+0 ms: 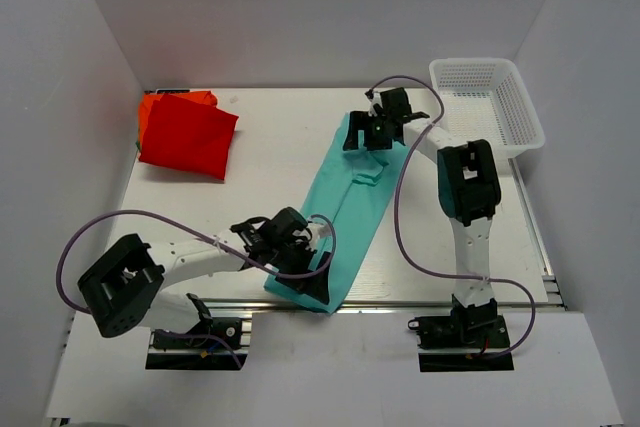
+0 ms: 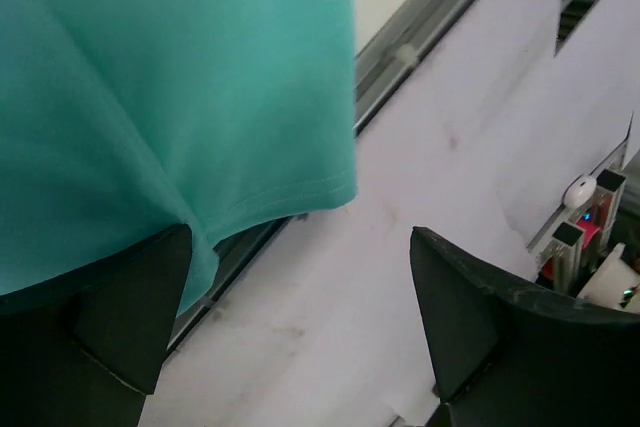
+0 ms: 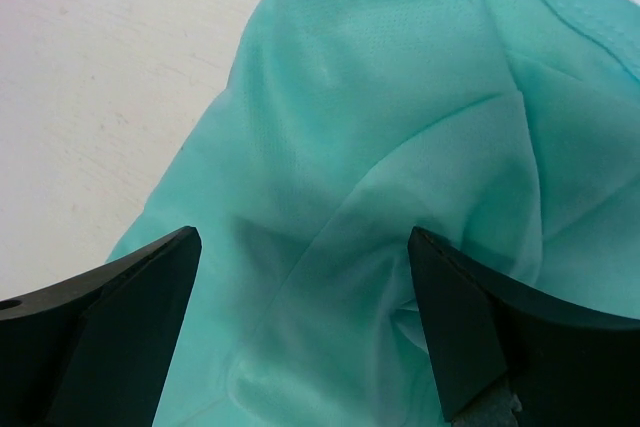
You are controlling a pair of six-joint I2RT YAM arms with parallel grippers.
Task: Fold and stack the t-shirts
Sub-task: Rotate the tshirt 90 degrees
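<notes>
Three shirts lie on the white worktop (image 1: 270, 162). At the far left corner sits the red t-shirt (image 1: 188, 137), folded into a fat square. An orange edge (image 1: 150, 105) peeks out from behind it. The rest of that orange cloth is hidden.

Next comes the left hand (image 1: 285, 239), low over the near edge of the worktop. Its two fingers are spread wide and grip nothing. One black finger (image 2: 125, 322) sits right at a fold of the teal t-shirt (image 1: 350, 202), but I cannot tell if they touch. This hand covers part of the shirt's near end.

The teal t-shirt is a long strip. It runs from the middle of the near edge up toward the far right. Its near corner hangs out past the metal rail at that edge.

The right hand (image 1: 378, 130) is over the far end of the teal t-shirt and hides it from above. Its fingers are wide apart too, with wrinkled cloth below them and nothing held.

At the far right corner stands a white mesh basket (image 1: 490, 112). It seems to poke out over the right edge. Plain white walls stand on three sides.
</notes>
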